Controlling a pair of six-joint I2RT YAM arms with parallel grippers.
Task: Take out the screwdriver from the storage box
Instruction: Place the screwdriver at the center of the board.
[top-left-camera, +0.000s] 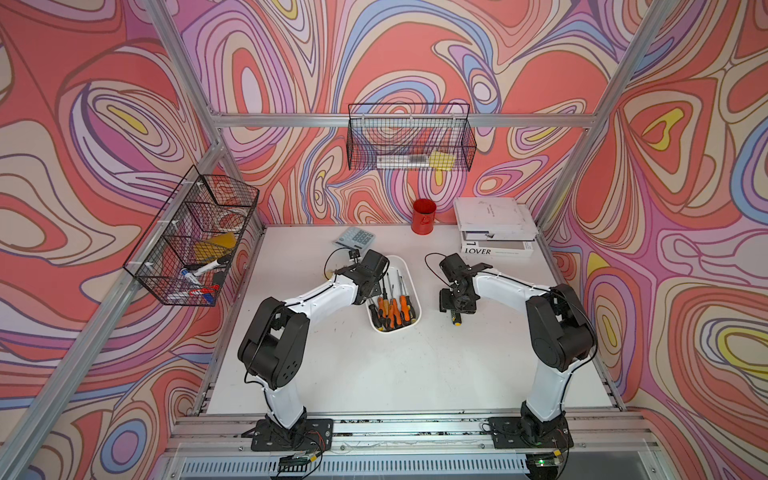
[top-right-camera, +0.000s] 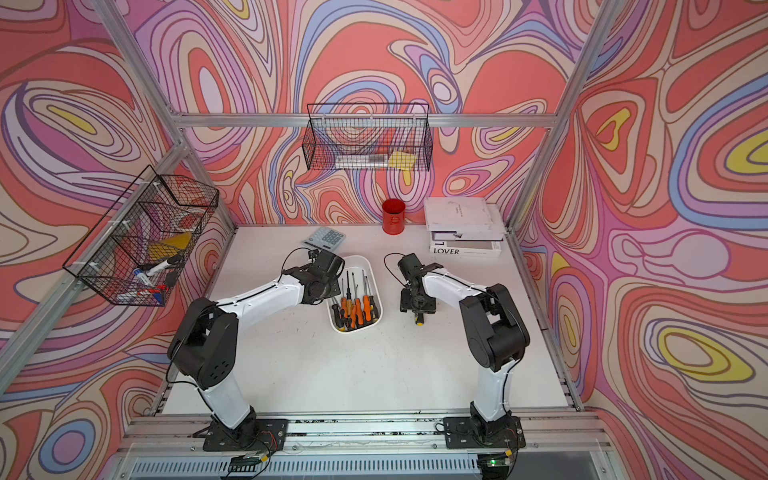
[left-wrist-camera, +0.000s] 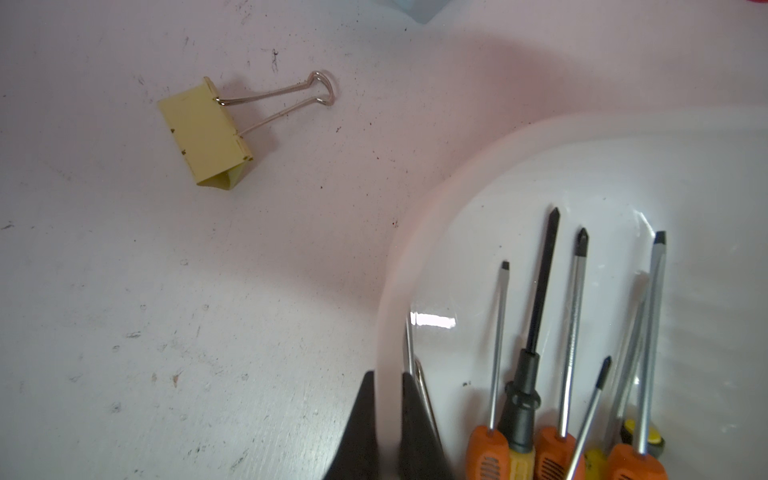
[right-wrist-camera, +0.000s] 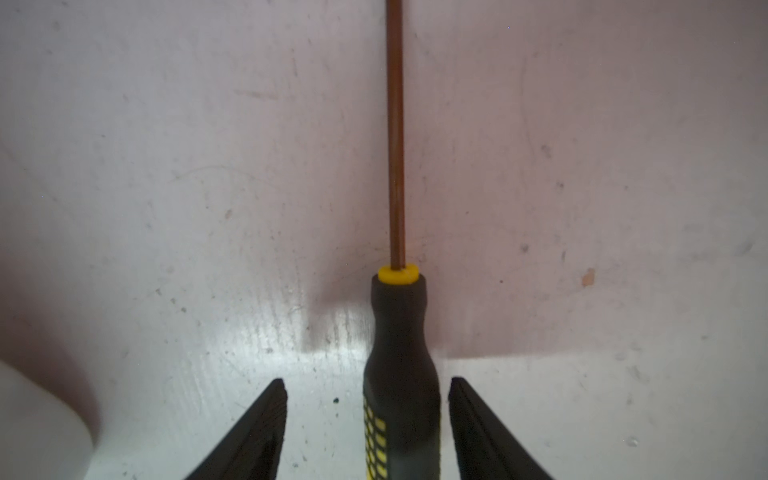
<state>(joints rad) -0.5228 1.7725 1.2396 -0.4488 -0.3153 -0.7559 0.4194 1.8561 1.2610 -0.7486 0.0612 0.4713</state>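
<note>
Biggest thing first: the white table (top-left-camera: 374, 374) is slick and flat, so nothing stops a round handle from rolling. The storage box (top-left-camera: 402, 265) sits mid-table with a bunch of orange screwdrivers (top-left-camera: 392, 309) in it. The left arm (top-left-camera: 316, 293) has its jaws clamped shut on the box's side wall, one jaw inside and one outside. If that arm lifts or swings without opening, I reckon it drags or tips the box and dumps the lot. The right arm (top-left-camera: 507, 286) is low over the table near the box, jaws open with a gap either side of the black-and-yellow screwdriver (right-wrist-camera: 401, 353), gripping nothing. That screwdriver lies flat on the table, out of the box, so the job looks basically done. Risk there: if the arm pulls away crooked, a jaw clips the handle and kicks it. Tiny one: the yellow binder clip (left-wrist-camera: 205, 133) near the box could get shoved.
</note>
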